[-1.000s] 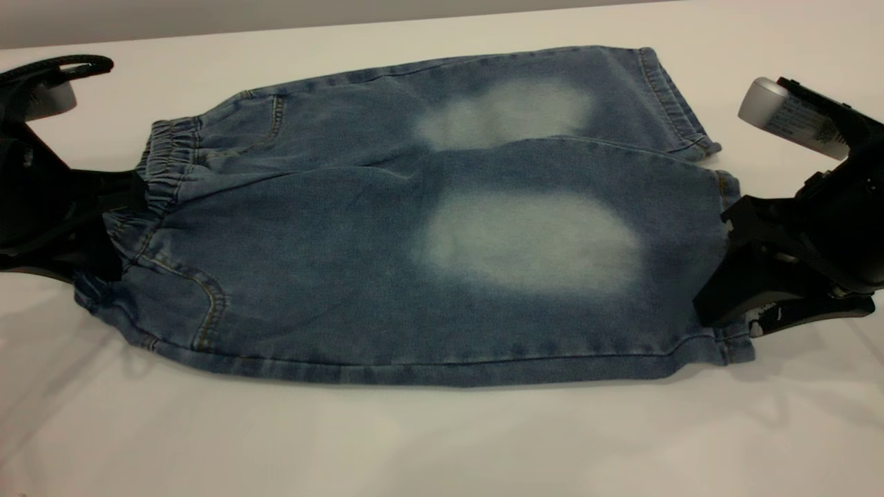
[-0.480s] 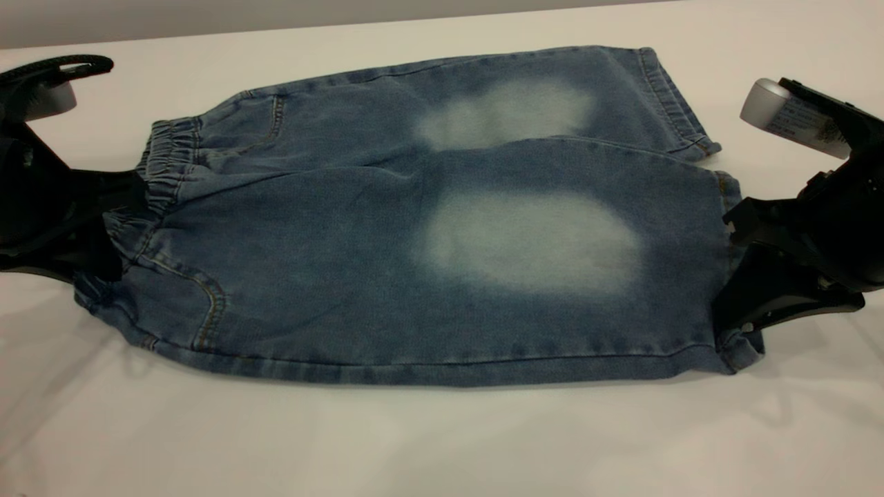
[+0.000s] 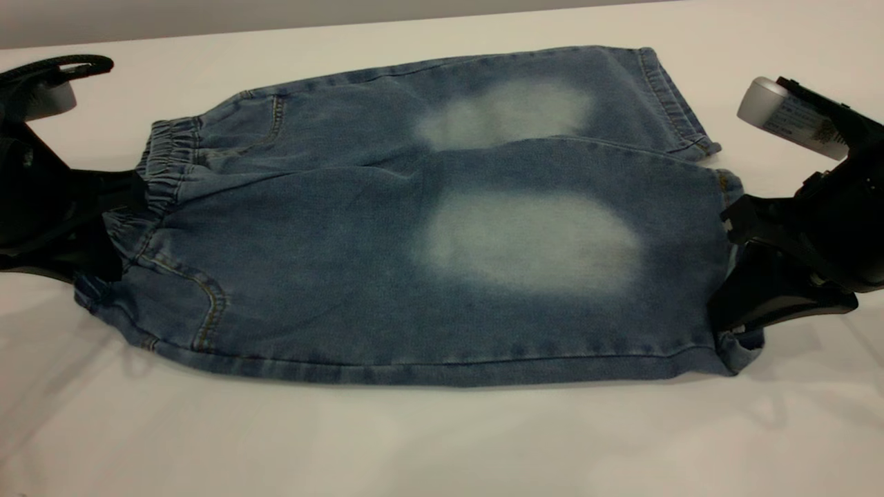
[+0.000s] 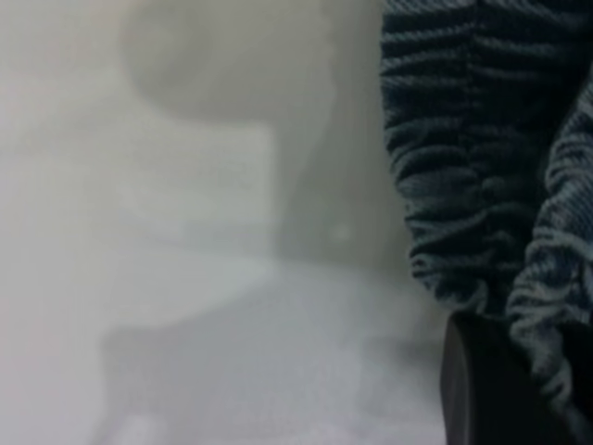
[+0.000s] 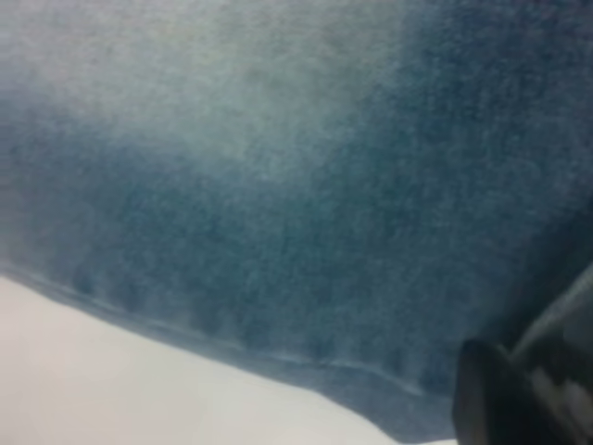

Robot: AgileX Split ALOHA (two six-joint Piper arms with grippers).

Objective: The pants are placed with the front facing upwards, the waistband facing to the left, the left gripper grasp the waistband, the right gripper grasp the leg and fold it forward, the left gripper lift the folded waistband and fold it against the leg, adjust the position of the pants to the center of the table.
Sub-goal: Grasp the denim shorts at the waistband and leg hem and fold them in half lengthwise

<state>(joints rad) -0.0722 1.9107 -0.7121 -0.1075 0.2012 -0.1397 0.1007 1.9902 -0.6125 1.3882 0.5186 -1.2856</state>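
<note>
Btwn L/R fingers [image 3: 739, 324]: pants [image 3: 414, 235], prob. gripped.

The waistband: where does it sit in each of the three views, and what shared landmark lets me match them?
Exterior view: the waistband is the puckered band at the pants' left end, against the left gripper.
Left wrist view: the waistband fills the picture's right side in ruched ridges.
Right wrist view: not in it; only a flat leg and hem over the table.
Shared landmark: the white table, showing beside the denim in all three.
</note>
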